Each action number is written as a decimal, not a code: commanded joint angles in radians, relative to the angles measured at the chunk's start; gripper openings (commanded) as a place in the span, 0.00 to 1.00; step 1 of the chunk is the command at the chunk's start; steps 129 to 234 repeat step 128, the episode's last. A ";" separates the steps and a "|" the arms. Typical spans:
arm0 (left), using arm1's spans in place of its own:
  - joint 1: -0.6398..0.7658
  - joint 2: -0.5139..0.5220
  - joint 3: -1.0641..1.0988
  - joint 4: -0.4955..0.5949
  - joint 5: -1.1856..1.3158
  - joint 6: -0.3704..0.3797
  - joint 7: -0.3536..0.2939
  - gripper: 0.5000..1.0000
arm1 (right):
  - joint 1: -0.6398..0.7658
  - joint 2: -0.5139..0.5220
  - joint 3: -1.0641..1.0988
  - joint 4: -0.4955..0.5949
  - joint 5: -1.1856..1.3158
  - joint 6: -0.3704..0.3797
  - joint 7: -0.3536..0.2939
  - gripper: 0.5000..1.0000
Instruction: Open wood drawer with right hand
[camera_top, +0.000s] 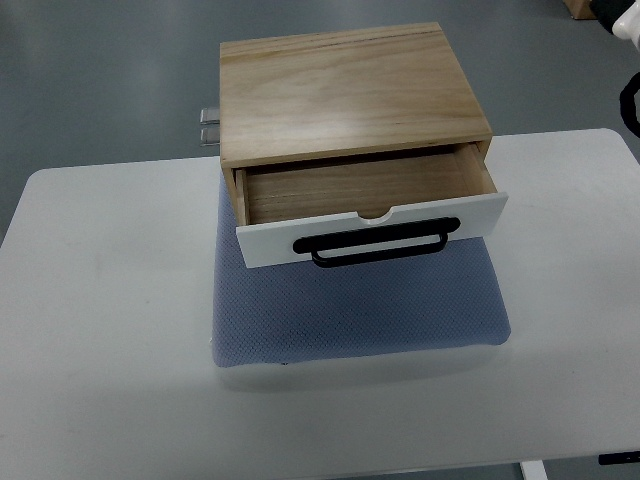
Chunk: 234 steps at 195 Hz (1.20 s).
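Note:
A light wooden box (350, 90) stands on a blue-grey mat (360, 310) in the middle of the white table (100, 300). Its drawer is pulled out toward me, and the bare wooden inside (360, 185) shows with nothing in it. The drawer's white front (270, 245) carries a black bar handle (380, 243). No hand touches the drawer. A black curved part (631, 100) and a white part (620, 18) of my right arm show at the right edge, well away from the handle. The left arm is out of view.
The mat sticks out in front of the drawer, toward me. A small metal bracket (210, 125) juts out behind the box on its left. Grey floor lies beyond the table, with a brown object (580, 8) at the top right corner.

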 joint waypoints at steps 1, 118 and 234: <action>0.000 0.000 0.000 0.000 0.000 0.000 0.000 1.00 | -0.037 0.022 -0.002 -0.017 0.016 0.006 0.000 0.89; 0.000 0.000 0.000 0.000 0.000 0.000 -0.001 1.00 | -0.143 0.094 -0.009 -0.062 0.003 0.007 0.125 0.89; 0.000 0.000 0.000 0.000 0.000 0.000 0.000 1.00 | -0.143 0.095 -0.011 -0.060 0.003 0.007 0.136 0.89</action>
